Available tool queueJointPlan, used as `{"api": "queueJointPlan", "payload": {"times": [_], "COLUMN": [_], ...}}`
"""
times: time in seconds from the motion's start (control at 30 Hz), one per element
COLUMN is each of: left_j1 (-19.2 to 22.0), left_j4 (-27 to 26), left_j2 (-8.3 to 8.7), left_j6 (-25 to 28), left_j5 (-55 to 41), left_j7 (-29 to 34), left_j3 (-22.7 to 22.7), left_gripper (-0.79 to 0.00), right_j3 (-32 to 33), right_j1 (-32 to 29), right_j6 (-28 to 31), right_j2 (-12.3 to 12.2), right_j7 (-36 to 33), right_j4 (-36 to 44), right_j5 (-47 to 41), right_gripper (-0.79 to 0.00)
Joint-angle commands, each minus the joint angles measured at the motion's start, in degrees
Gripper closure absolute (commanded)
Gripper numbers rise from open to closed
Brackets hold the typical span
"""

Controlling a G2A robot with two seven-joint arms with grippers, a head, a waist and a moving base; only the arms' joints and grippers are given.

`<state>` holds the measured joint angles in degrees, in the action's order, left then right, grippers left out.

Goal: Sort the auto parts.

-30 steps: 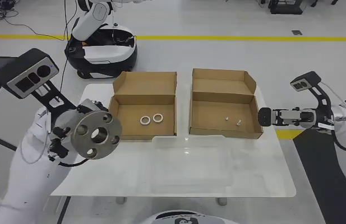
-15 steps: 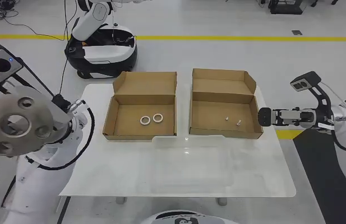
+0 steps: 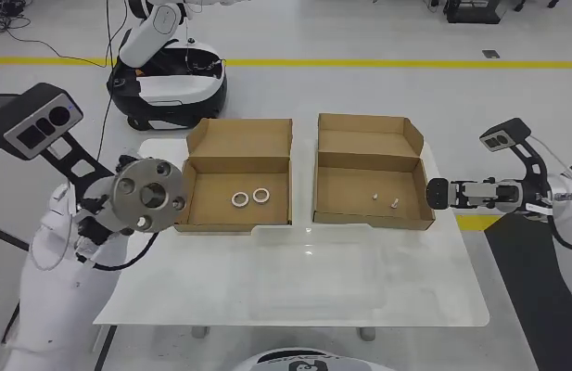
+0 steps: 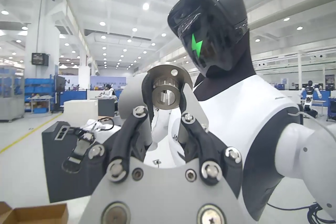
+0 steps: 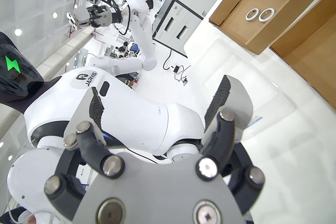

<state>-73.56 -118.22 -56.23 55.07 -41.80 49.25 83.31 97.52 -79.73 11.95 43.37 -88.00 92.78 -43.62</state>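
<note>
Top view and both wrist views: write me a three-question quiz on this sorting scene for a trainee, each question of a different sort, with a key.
1. True or false: the right gripper is open and empty.
2. What does the left gripper hold? A. a metal flange B. a spring C. a screwdriver
3. Fill in: the cardboard box nearer the left gripper holds ___ rings.
Key: 1 true; 2 A; 3 two.
</note>
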Motion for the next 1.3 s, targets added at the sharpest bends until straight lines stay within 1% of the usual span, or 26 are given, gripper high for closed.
{"api": "queueJointPlan", "payload": {"times": [0.0, 0.1, 0.2, 0.4, 0.57, 0.67, 0.83, 0.97, 1.27], "left_j1": [-0.30, -0.49, -0.92, -1.35, -0.84, -0.56, -0.28, -0.03, 0.33], "left_j4": [0.40, 0.91, 1.20, 0.46, -0.49, -0.65, -0.38, 0.16, 1.87], "left_j2": [0.27, 0.76, 1.11, 1.42, 1.24, 0.99, 0.79, 0.84, 1.95], "left_j6": [-0.20, -0.82, -0.40, 2.85, 2.93, 2.93, 2.93, 2.93, 1.99], "left_j5": [1.78, 5.04, 6.03, 0.67, -6.03, -8.19, -8.04, -6.10, 1.49], "left_j7": [0.18, 0.79, 0.37, -2.88, -2.96, -2.96, -2.96, -2.96, -2.02], "left_j3": [0.31, 1.07, 1.32, -0.23, -0.88, -0.71, -0.51, -0.51, -0.97], "left_gripper": [0.000, 0.000, 0.000, 0.000, 0.000, 0.000, 0.000, 0.000, 0.000], "right_j3": [0.00, 0.00, 0.00, 0.00, 0.00, 0.00, 0.00, 0.00, 0.00], "right_j1": [0.00, 0.00, 0.00, 0.00, 0.00, 0.00, 0.00, 0.00, 0.00], "right_j6": [0.00, 0.00, 0.00, 0.00, 0.00, 0.00, 0.00, 0.00, 0.00], "right_j2": [0.00, 0.00, 0.00, 0.00, 0.00, 0.00, 0.00, 0.00, 0.00], "right_j7": [0.00, 0.00, 0.00, 0.00, 0.00, 0.00, 0.00, 0.00, 0.00], "right_j4": [0.00, 0.00, 0.00, 0.00, 0.00, 0.00, 0.00, 0.00, 0.00], "right_j5": [-0.01, -0.01, -0.01, -0.01, -0.01, -0.01, -0.01, -0.01, -0.01], "right_gripper": [-0.785, -0.785, -0.785, -0.785, -0.785, -0.785, -0.785, -0.785, -0.785]}}
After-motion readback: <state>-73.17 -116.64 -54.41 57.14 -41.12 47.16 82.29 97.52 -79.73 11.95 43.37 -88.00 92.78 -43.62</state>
